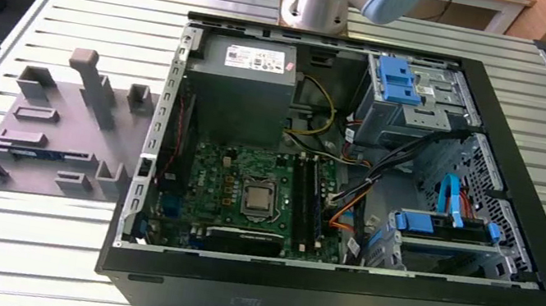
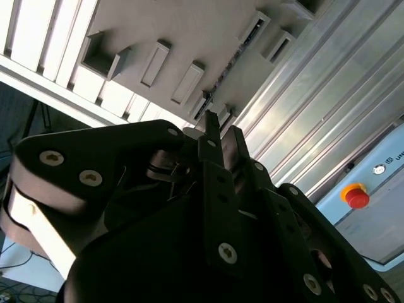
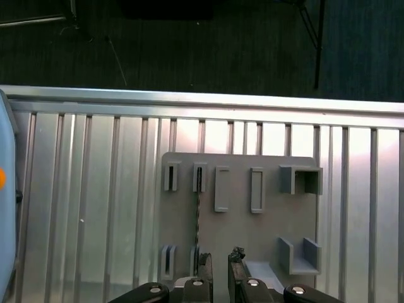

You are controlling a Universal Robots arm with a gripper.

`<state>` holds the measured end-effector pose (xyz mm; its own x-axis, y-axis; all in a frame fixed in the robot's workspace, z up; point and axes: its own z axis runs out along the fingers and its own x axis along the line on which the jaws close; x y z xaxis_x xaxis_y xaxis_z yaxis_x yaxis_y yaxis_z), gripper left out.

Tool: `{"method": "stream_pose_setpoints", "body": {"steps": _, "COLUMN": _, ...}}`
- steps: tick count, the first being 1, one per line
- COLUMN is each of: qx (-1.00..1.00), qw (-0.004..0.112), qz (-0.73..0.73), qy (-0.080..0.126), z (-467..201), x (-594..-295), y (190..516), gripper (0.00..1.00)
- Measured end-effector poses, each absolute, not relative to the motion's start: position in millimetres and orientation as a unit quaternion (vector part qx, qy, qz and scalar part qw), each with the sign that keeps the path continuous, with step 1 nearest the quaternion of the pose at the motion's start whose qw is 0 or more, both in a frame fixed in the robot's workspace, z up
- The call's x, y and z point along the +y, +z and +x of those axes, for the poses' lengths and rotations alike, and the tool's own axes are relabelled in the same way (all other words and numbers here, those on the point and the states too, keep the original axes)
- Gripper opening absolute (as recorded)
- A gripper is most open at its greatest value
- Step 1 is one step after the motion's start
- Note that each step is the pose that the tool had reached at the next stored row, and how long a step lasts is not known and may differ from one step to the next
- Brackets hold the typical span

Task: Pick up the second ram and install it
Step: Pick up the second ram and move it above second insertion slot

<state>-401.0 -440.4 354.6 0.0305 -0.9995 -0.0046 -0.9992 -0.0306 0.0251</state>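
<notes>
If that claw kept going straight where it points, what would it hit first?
The gripper would probably meet the gray holder, at or beside the second ram standing on edge in it; depth is unclear.

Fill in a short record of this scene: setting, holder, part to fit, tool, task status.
Setting: open computer case on a slatted metal table
Holder: grey slotted tray, at the exterior view's left of the case
Part to fit: second ram, standing on edge in the tray
Tool: hand, open and empty, over the tray near the ram
Task status: ram not yet picked up
</notes>
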Motion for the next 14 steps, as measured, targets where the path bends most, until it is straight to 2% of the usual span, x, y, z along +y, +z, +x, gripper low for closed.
{"method": "stream_pose_setpoints", "body": {"steps": 14, "qx": -0.693, "qw": 0.007, "qz": 0.721, "qy": -0.01, "z": -401.5, "x": -440.5, "y": 347.0, "gripper": 0.25}}
